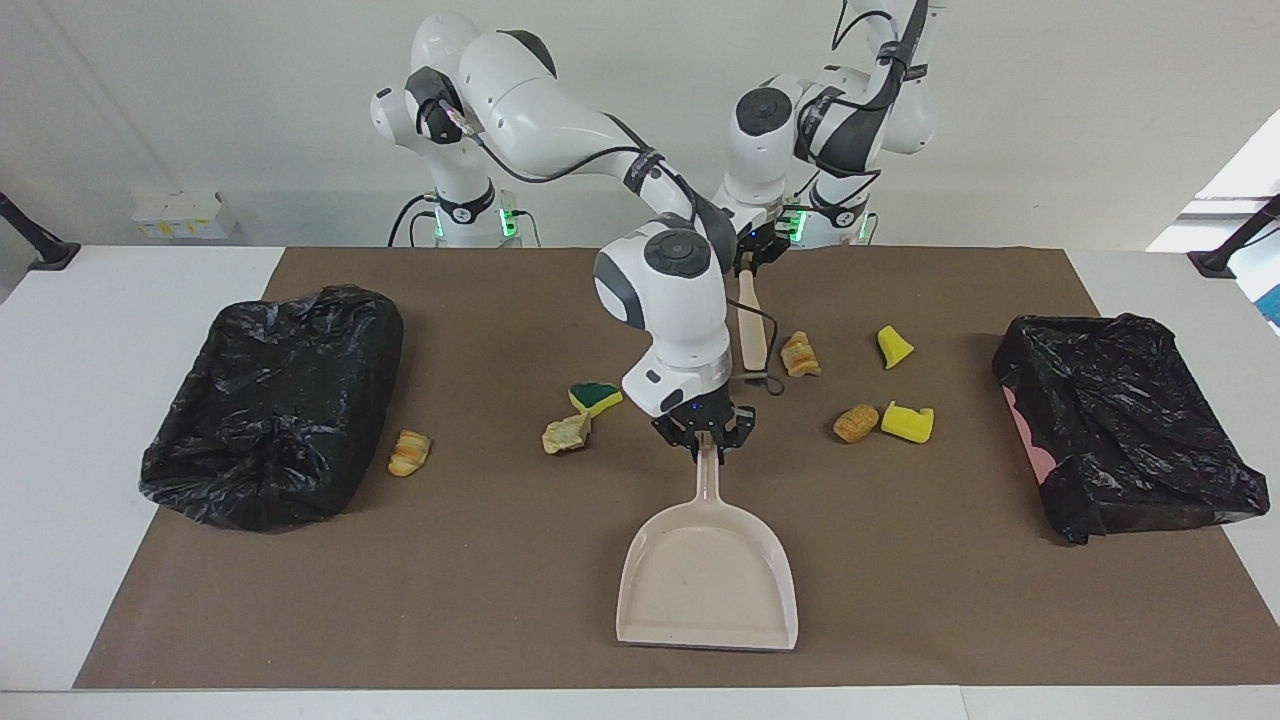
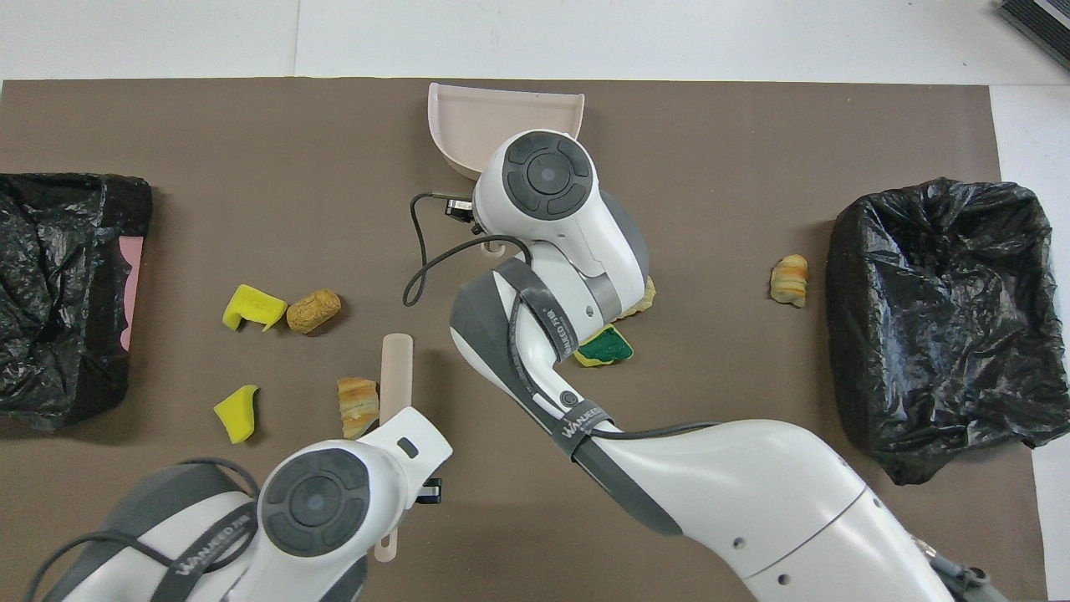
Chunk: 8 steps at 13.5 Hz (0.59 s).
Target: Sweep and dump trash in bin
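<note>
My right gripper (image 1: 703,443) is shut on the handle of the beige dustpan (image 1: 708,590), whose pan (image 2: 501,113) points away from the robots. My left gripper (image 1: 751,254) is shut on the beige brush (image 1: 751,320), handle (image 2: 394,368) showing, bristles hidden. Trash lies scattered: a green-and-yellow sponge (image 1: 595,397), a paper wad (image 1: 566,434) and a pastry lump (image 1: 409,452) toward the right arm's end. Two pastry lumps (image 1: 800,354) (image 1: 856,422) and two yellow sponge chunks (image 1: 893,346) (image 1: 908,421) lie toward the left arm's end.
A black-bagged bin (image 1: 275,400) stands at the right arm's end of the brown mat, another black-bagged bin (image 1: 1125,420) at the left arm's end. A loose cable (image 2: 418,267) hangs from the right wrist over the mat.
</note>
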Each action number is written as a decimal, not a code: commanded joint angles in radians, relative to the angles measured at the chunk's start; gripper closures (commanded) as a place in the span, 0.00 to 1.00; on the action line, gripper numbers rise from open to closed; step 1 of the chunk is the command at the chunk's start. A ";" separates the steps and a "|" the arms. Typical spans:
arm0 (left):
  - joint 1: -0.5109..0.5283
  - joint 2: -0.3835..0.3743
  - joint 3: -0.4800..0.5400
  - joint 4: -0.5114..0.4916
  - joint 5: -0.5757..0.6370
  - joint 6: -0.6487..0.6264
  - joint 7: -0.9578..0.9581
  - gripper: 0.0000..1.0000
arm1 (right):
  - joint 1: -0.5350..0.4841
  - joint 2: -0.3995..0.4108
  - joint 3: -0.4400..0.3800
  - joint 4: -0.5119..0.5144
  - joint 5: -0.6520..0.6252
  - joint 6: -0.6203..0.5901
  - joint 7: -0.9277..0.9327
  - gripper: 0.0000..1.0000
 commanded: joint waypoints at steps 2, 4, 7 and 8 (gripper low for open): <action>0.163 -0.047 -0.008 -0.013 0.102 -0.086 0.042 1.00 | -0.038 -0.104 0.021 -0.118 0.042 -0.044 -0.172 1.00; 0.254 -0.060 -0.008 -0.027 0.109 -0.123 0.042 1.00 | -0.034 -0.160 0.030 -0.190 0.065 -0.052 -0.303 1.00; 0.361 -0.065 -0.008 -0.036 0.138 -0.158 0.028 1.00 | -0.054 -0.212 0.066 -0.256 0.125 -0.105 -0.529 1.00; 0.392 -0.070 -0.008 -0.037 0.143 -0.175 0.027 1.00 | -0.054 -0.226 0.066 -0.264 0.157 -0.133 -0.598 1.00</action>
